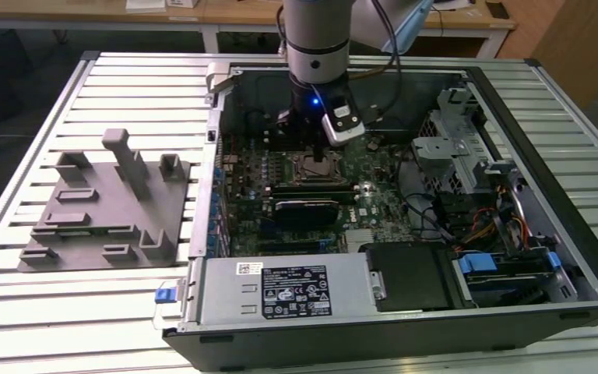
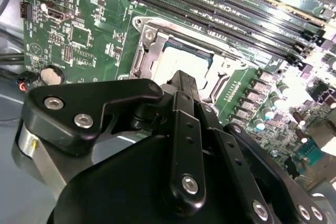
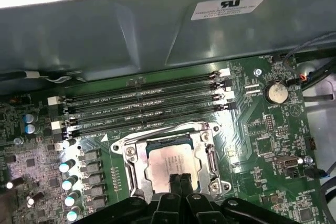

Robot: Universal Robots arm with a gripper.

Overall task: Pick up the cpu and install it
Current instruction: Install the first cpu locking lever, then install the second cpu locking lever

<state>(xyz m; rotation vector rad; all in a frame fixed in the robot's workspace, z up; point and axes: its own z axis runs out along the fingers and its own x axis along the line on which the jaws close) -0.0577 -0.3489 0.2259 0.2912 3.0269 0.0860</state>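
Note:
The cpu, a pale silver square chip, lies flat inside the metal socket frame on the green motherboard; it is also visible in the second wrist view as the cpu. My gripper hangs directly over the chip's near edge with its two black fingers pressed together and nothing between them. Whether the tips touch the chip I cannot tell. In the exterior view the gripper reaches down into the open computer case over the socket.
Memory slots run beside the socket, with capacitors on its other side. On the exterior view's left a grey tray with upright posts stands outside the case. A power supply and drive cages fill the case's other parts.

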